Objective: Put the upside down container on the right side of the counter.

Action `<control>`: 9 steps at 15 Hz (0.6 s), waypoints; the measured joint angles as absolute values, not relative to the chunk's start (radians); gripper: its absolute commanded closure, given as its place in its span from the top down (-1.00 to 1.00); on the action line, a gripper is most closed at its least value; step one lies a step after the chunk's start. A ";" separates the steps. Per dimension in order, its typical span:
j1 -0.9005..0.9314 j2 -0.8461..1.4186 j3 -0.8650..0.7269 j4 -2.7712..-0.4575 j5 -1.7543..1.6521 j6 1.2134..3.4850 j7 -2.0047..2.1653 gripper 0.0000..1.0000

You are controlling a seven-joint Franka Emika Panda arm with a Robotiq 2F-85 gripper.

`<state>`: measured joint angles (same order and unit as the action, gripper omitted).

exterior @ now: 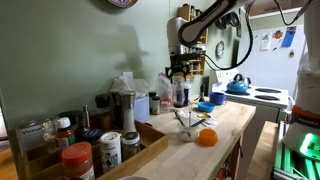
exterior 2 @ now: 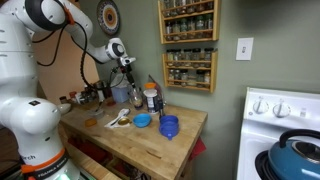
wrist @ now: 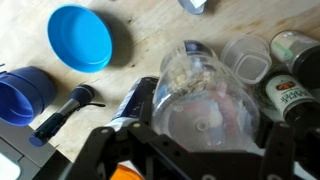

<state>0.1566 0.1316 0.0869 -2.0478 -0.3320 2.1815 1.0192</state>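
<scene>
My gripper [wrist: 200, 150] is shut on the upside down container [wrist: 205, 100], a clear plastic cylinder whose flat end faces the wrist camera. In both exterior views the gripper [exterior: 179, 78] [exterior 2: 128, 74] points down at the back of the wooden counter [exterior: 228, 122] [exterior 2: 120, 142], with the container [exterior: 180, 96] [exterior 2: 133, 93] upside down in it. I cannot tell whether the container touches the counter or hangs just above it.
A blue bowl [wrist: 80, 37] [exterior 2: 142, 120], a blue cup [wrist: 25, 95] [exterior 2: 168, 126] and a black-handled tool [wrist: 62, 110] lie near. Spice jars [wrist: 290, 85] stand close beside the container. An orange [exterior: 206, 137] object, grey canister [exterior: 125, 108], red-lidded jars [exterior: 77, 160], stove with blue kettle [exterior: 237, 85].
</scene>
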 measured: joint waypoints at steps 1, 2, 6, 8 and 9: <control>0.157 0.143 0.083 -2.048 -0.332 2.201 1.031 0.26; 0.157 0.154 0.078 -2.047 -0.332 2.220 1.042 0.26; 0.156 0.182 0.058 -2.043 -0.329 2.258 1.063 0.94; 0.156 0.188 0.052 -2.041 -0.317 2.258 1.064 1.00; 0.156 0.188 0.051 -2.040 -0.311 2.258 1.064 1.00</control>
